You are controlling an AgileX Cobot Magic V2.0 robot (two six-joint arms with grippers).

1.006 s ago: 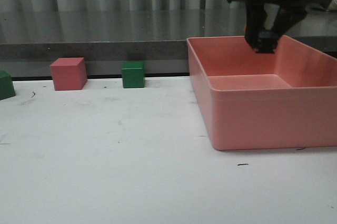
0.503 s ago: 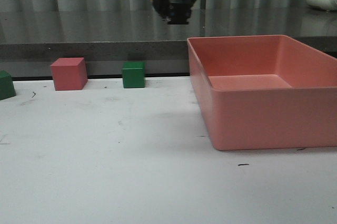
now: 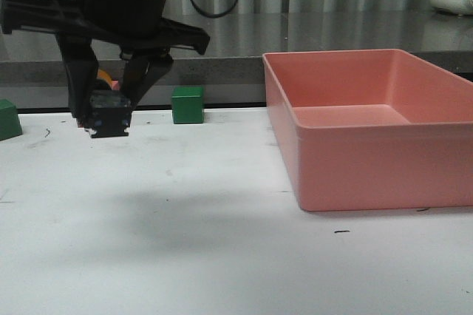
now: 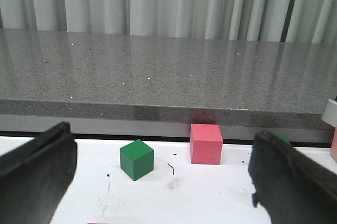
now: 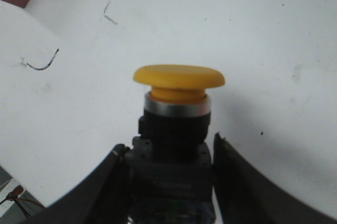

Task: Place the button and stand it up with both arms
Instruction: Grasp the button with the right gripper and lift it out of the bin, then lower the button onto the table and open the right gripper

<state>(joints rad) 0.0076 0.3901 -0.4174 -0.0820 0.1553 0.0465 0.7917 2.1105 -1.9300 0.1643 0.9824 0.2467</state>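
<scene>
My right gripper (image 3: 109,117) hangs over the left part of the white table (image 3: 222,256), shut on the button (image 3: 111,114), which is held clear of the surface with its shadow below. In the right wrist view the button (image 5: 178,113) shows its yellow mushroom cap, silver collar and black body, and the right gripper (image 5: 171,155) clamps the body from both sides. My left gripper (image 4: 168,182) stands open, its dark fingers (image 4: 37,174) wide apart with nothing between them. It does not show in the front view.
A large pink bin (image 3: 369,152) fills the right side of the table. A green cube (image 3: 187,104) and another green cube (image 3: 7,119) sit by the back edge. In the left wrist view, a green cube (image 4: 136,159) and a pink cube (image 4: 206,143) lie ahead.
My right gripper has carried the button from above the pink bin leftward across the table and down, to hang low over the left side.
</scene>
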